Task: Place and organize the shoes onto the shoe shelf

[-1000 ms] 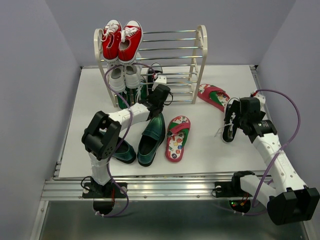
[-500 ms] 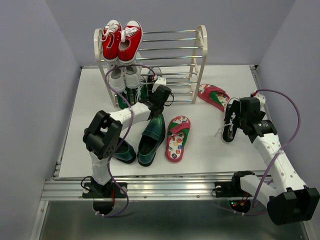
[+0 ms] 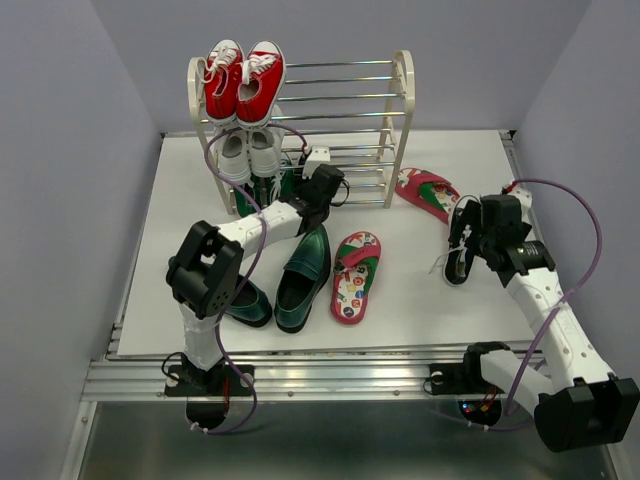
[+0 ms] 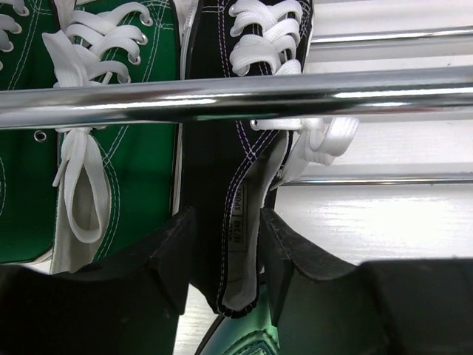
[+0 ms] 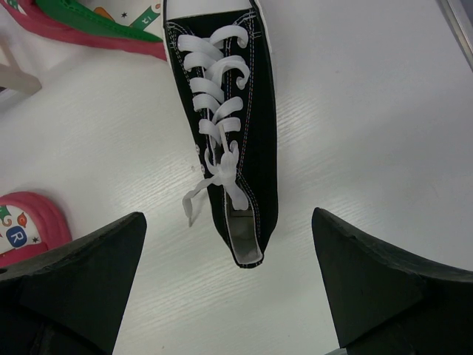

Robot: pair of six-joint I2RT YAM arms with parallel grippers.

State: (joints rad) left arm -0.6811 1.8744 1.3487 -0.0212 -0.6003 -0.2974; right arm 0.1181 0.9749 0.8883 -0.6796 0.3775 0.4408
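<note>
**Shoe shelf** [image 3: 403, 100]: stands at 12 o'clock on the tabletop [image 3: 180, 250]. Red sneakers [image 3: 243, 80] are on the top tier and white sneakers [image 3: 250, 155] on the tier below, both at its 9 o'clock end. Bare rods run toward 3 o'clock.

**Left gripper** [image 3: 318, 183]: reaches into a lower tier, where the top view hides its fingers.
- The wrist view shows the fingers [image 4: 166, 251] partly apart under a chrome rod [image 4: 369, 85].
- They sit close against both sides of the heel of the shelved black sneaker [image 4: 236, 185]; whether they press it cannot be told.
- A green sneaker [image 4: 126, 155] lies just beside, at 9 o'clock.

**Right gripper** [image 5: 228, 216]: fingers fully spread, holding nothing. It hangs above the loose black sneaker [image 5: 229, 148], near the tabletop's 3 o'clock edge.

**Green loafers** [image 3: 305, 265]: at 7 o'clock, near the front edge.

**Near flip-flop** [image 3: 356, 275]: at centre, just beside a loafer.

**Far flip-flop** [image 3: 428, 193]: at 2 o'clock, by the shelf's foot.
</note>
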